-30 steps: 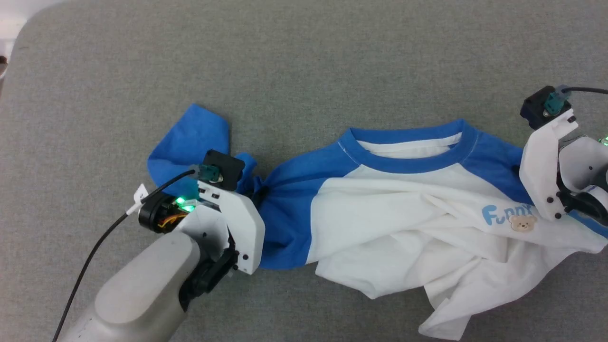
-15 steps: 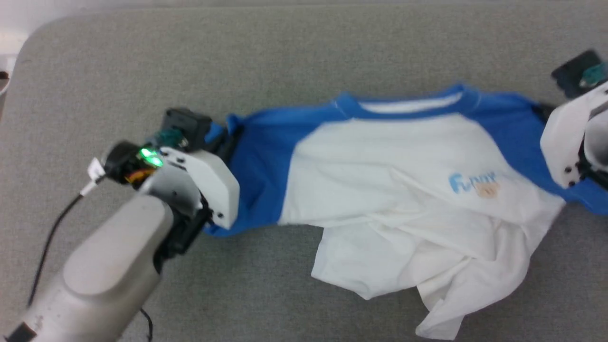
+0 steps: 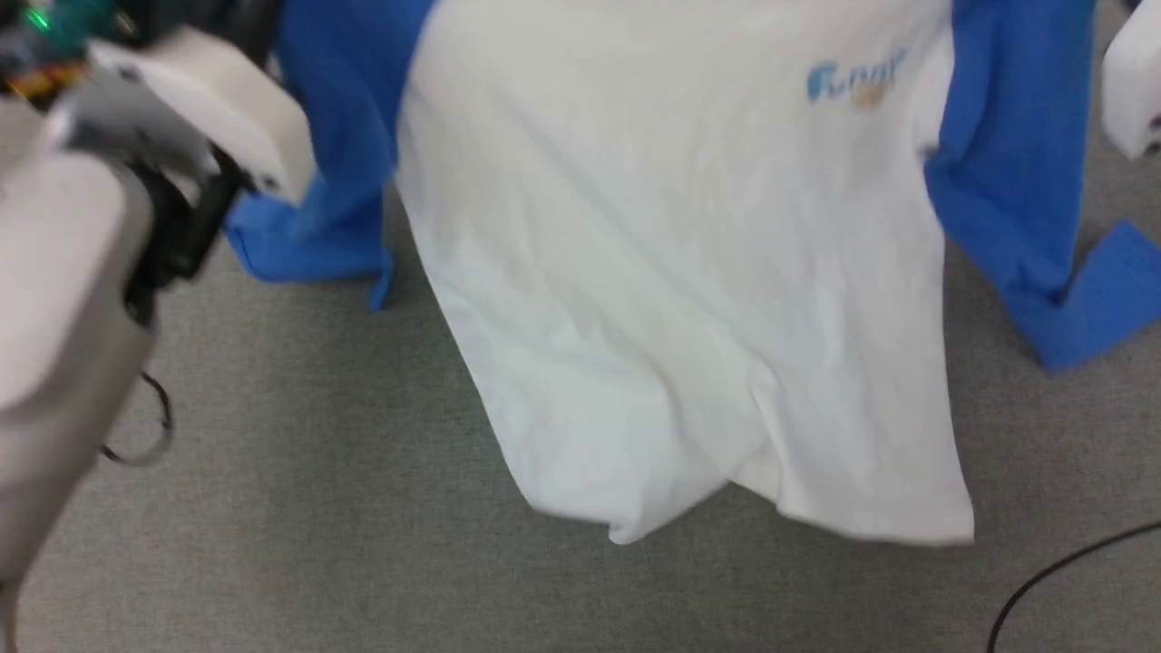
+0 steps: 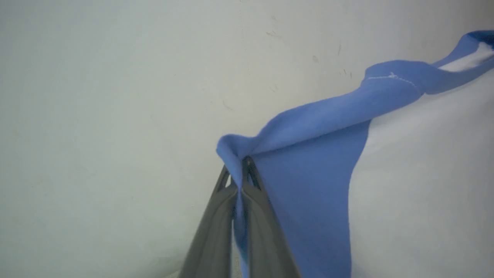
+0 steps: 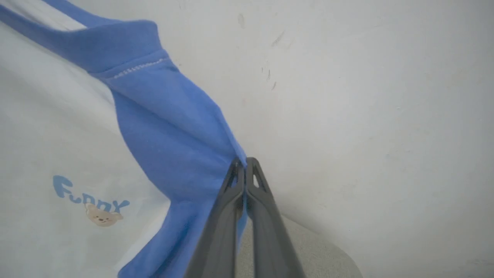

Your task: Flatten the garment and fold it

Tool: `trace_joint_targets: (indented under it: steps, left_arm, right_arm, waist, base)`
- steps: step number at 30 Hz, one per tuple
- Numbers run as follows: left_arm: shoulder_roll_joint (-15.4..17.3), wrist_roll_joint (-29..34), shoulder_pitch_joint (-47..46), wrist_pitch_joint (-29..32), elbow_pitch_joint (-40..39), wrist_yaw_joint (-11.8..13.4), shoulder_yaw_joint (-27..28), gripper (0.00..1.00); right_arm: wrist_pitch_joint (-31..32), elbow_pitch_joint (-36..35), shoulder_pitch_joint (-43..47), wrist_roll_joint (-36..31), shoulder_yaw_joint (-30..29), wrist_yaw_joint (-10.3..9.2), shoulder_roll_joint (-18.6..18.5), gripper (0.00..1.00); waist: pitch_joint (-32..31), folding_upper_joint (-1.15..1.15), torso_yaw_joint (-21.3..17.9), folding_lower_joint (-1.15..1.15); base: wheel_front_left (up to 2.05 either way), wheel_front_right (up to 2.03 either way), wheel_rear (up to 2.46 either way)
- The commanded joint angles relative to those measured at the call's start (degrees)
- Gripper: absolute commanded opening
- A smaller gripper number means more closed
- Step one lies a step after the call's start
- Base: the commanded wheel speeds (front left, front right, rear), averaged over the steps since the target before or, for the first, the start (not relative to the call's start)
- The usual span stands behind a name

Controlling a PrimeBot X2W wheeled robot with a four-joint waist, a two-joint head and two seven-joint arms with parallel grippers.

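Here the grey surface (image 3: 272, 544) lies nearest, and the white hem of the garment (image 3: 671, 299) hangs above it at 6 o'clock. Farther up, the left gripper (image 4: 242, 162) at 10 o'clock and the right gripper (image 5: 245, 160) at 2 o'clock each pinch a blue shoulder, jaws closed tight. I judge it is spread but lifted; laying flat and folding remain

garment (image 3: 671, 272): white, blue sleeves (image 3: 1016, 136), blue lettering (image 5: 90, 199), tan bear (image 5: 102, 217) | surface (image 3: 317, 544): grey

Blue lettering (image 5: 90, 197) "Funny" on shirt (image 5: 46, 135) chest, just above bear (image 5: 102, 217); blurred in head view.
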Motion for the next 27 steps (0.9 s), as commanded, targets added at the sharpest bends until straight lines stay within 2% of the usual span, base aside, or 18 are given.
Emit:
trace_joint_targets:
  steps: [1,4,8,17,22,27]
  left_arm:
    - [0.66,0.26,-3.02,0.30,0.63,-0.48,1.02,0.00]
    - [0.97,1.14,-9.01,0.38,1.99,-0.91,2.50,0.00]
    - [1.62,3.92,-17.40,-0.65,4.05,-0.06,4.47,0.00]
    - [2.50,9.48,-32.57,-7.21,8.50,5.11,9.76,0.00]
    - [2.98,11.70,-36.91,-12.12,9.89,7.95,11.87,0.00]
    - [3.11,11.62,-37.03,-13.72,12.41,7.11,11.55,0.00]
  right_arm:
    - [0.64,-0.36,-2.84,-0.68,-0.63,-0.14,0.22,0.00]
    - [1.80,-0.68,-8.39,-1.93,-1.70,-0.14,0.45,0.00]
    - [1.71,0.34,-16.36,-5.17,-4.47,-0.14,1.62,0.00]
    - [-4.22,5.00,-32.94,-17.36,-13.79,-0.14,6.96,0.00]
    - [-10.36,7.13,-39.54,-23.72,-18.21,-0.14,9.68,0.00]
    - [-13.86,10.30,-41.07,-25.67,-18.62,-0.14,11.00,0.00]
  waist:
    - [2.85,0.00,-0.95,0.00]
    - [6.14,0.00,-1.51,0.00]
    - [10.75,0.00,-2.41,0.00]
    - [18.01,0.00,-4.30,0.00]
    - [19.66,0.00,-4.72,0.00]
    - [20.65,0.00,-4.61,0.00]
  base:
    - [0.00,0.00,0.00]
    - [0.00,0.00,0.00]
    - [0.00,0.00,0.00]
    - [0.00,0.00,0.00]
    - [0.00,0.00,0.00]
    - [0.00,0.00,0.00]
